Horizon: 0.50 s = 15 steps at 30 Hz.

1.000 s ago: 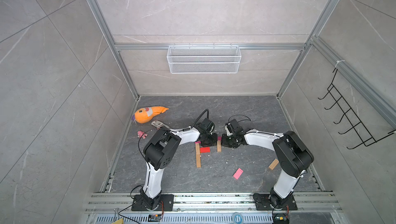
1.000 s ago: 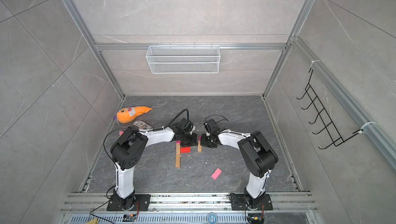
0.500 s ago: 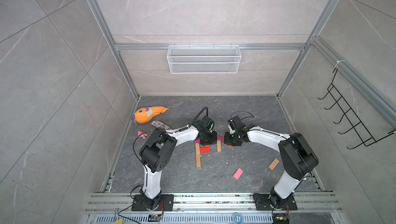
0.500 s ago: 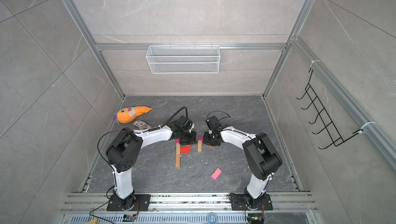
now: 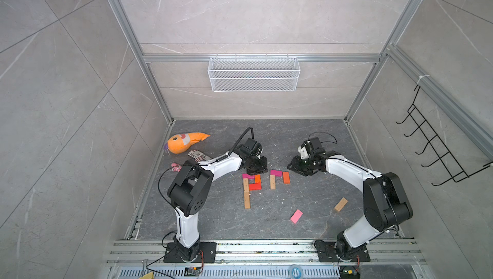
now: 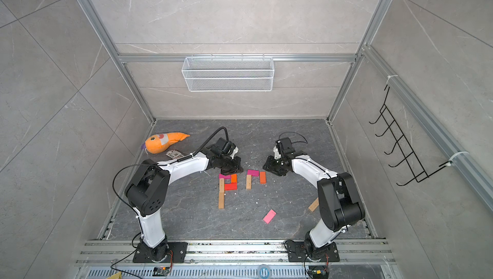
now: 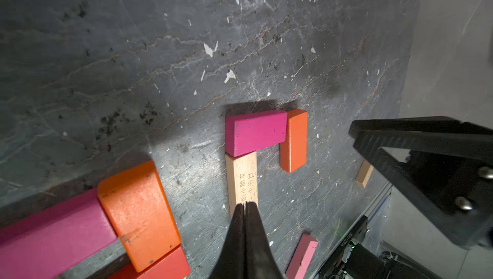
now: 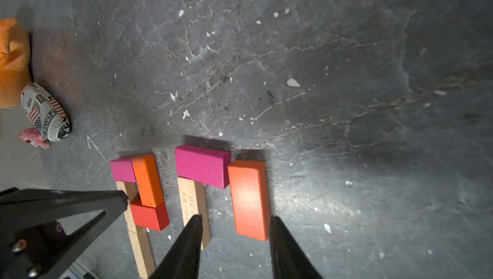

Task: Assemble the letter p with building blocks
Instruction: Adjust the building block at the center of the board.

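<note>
Dark grey stone-look floor (image 5: 266, 136), veined and flecked with white chips, carries everything. I read the left gripper (image 7: 244, 205) as pinched together on nothing. In its wrist view the tapered black fingers cover the end of a tan brick (image 7: 241, 179) printed with small characters. The right gripper (image 8: 235, 221) stands apart. A smooth orange brick (image 8: 249, 200) shows between its tips, and I cannot tell whether they touch it. The letter p (image 5: 246, 197) lies flat near the floor's middle, just in front of the left gripper: a stem of 2 tan bricks, magenta top, orange side, red base. Beside it, the printed brick, a magenta brick (image 5: 276, 173) and the orange one form an open hook. A pink brick (image 5: 296, 216) and a loose tan brick (image 5: 340, 204) lie apart. The left wrist view cuts the p off.
</note>
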Available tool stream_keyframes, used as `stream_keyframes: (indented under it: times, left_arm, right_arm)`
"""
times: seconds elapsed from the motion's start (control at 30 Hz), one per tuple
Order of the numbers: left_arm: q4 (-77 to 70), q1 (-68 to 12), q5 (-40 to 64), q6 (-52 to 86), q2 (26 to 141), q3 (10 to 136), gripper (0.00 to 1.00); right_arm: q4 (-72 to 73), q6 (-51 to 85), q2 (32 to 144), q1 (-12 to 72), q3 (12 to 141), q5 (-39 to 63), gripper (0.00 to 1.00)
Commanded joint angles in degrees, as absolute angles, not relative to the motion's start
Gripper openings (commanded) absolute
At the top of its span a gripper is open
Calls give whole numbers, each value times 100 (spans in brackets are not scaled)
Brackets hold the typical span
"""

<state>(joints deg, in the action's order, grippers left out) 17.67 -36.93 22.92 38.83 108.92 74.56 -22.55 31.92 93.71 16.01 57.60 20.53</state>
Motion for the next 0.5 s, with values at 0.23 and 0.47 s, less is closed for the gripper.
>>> stream_keyframes:
  times: [0.23, 0.47]
  left_arm:
    - [1692, -3460, 3378, 3826, 11623, 8172, 0]
    - [1854, -3458, 3453, 3762, 11992, 8452, 0]
  right_arm:
    - [-1539, 3241, 9862, 1450, 5381, 2974, 55]
    - [-1377, 3276, 9975, 1441, 5266, 3068, 55]
